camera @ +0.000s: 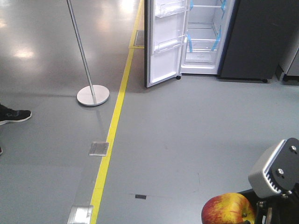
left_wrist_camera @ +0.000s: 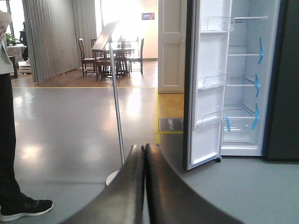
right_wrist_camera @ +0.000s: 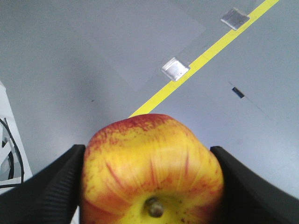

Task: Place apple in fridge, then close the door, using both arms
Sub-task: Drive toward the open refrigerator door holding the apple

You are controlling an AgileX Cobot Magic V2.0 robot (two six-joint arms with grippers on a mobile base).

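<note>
Within right claw (right_wrist_camera: 147, 186), apple (right_wrist_camera: 152, 158); well ahead, fridge (camera: 204, 51), door (camera: 163, 56) at its left.

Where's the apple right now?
The apple is clamped in the jaws of the right gripper, at the bottom right of the front view. It is above the grey floor, far from the open fridge at the top.

Light grey angular block (camera: 267, 167), dark screws (camera: 281, 171); black ribbed pincer fingers (right_wrist_camera: 44, 189); black cable (right_wrist_camera: 21, 161)
</note>
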